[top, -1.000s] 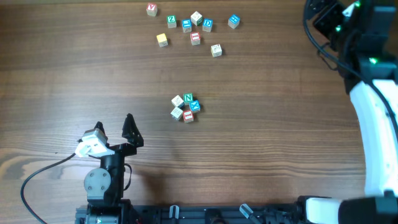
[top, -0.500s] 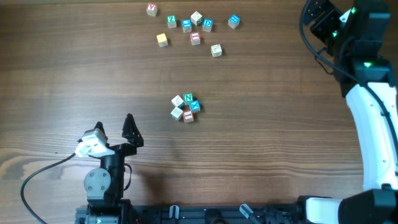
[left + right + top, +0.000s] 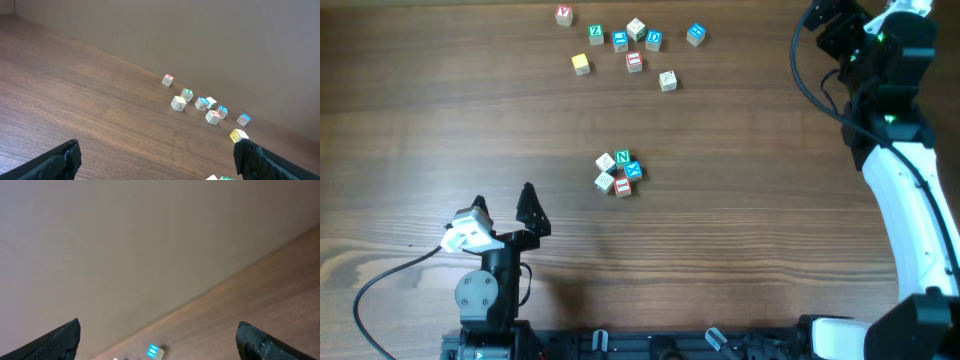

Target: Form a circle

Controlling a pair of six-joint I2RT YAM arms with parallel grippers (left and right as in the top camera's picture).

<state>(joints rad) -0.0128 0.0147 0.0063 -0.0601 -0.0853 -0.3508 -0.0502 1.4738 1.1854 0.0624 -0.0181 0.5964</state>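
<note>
The bench (image 3: 750, 220) is brown with streaky wood grain. The circle (image 3: 620, 172) shows green, blue, red and pale faces; the scatter (image 3: 634, 61) adds one yellow cube (image 3: 581, 64).

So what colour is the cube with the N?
The N cube is green; overhead view shows it best.
</note>
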